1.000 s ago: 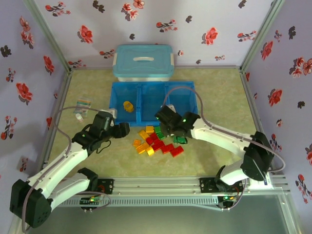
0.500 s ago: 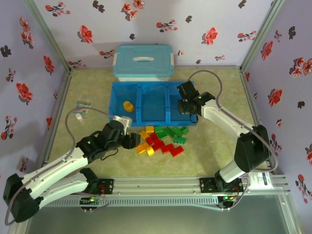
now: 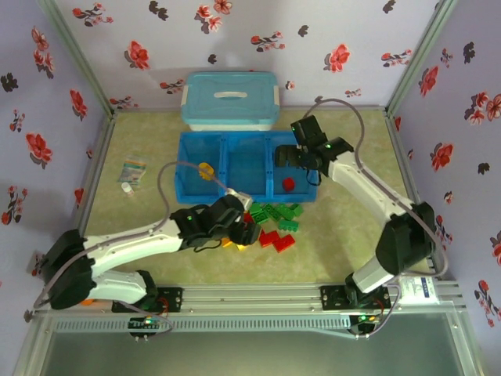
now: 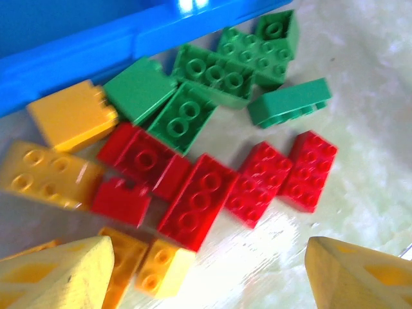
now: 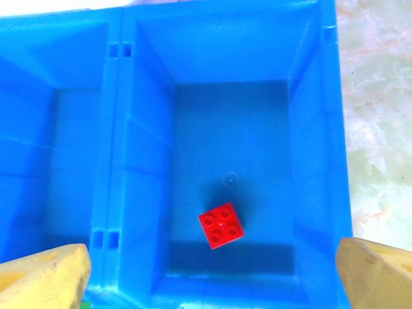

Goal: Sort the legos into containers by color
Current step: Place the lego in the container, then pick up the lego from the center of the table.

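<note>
Lying studs-up in the right compartment [image 5: 315, 129] of the blue tray [image 3: 185, 168], one red brick [image 5: 221, 225] has just been set down; the right gripper [image 5: 211, 273] hangs above it, fingers spread wide and empty; the left gripper [image 4: 207, 273] is also parted and holds nothing, hovering over the loose legos [image 4: 193, 199] beside the tray: red, green, yellow.

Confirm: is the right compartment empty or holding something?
Holding something: one red brick lies studs-up on the right compartment floor.
</note>
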Action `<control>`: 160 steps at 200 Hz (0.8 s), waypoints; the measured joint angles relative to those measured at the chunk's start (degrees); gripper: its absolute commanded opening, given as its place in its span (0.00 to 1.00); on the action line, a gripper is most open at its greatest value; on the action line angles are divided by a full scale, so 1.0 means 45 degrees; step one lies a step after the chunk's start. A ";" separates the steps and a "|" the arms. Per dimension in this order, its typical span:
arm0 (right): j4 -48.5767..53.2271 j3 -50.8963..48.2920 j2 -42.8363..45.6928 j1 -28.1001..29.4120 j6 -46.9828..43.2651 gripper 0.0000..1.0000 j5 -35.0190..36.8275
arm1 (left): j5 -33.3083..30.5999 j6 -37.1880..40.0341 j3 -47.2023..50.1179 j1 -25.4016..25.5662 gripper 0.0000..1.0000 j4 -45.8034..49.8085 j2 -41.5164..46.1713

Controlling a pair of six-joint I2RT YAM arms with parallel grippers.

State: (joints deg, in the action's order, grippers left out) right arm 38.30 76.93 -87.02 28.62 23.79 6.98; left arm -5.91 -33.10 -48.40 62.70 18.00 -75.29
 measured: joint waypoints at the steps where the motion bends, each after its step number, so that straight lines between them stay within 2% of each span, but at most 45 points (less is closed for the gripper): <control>1: -0.0010 -0.0034 0.0044 0.0005 0.0010 0.99 -0.0010 | 0.0000 0.0000 -0.0034 0.0010 0.78 0.0000 -0.0034; 47: -0.0257 -0.2671 0.3201 0.0068 0.0578 0.99 -0.0180 | 0.0141 0.0044 -0.2579 0.0631 0.78 0.0253 -0.2827; 78: -0.0170 -0.3842 0.4197 0.0068 0.1073 0.99 0.0034 | 0.0136 -0.0209 -0.4133 0.0903 0.81 0.0573 -0.4401; 110: 0.0291 -0.4522 0.5343 0.0039 0.1729 0.99 0.0976 | 0.0078 -0.0797 -0.5387 0.1122 0.84 0.1049 -0.5921; 160: 0.1132 -0.5406 0.6703 -0.1311 0.2273 0.99 0.2263 | -0.0597 -0.1695 -0.7635 0.1438 0.85 0.2429 -0.7985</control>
State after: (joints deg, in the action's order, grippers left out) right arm 43.40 52.60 -56.86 22.72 34.02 17.17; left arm -8.60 -40.73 -82.76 69.17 28.93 -111.22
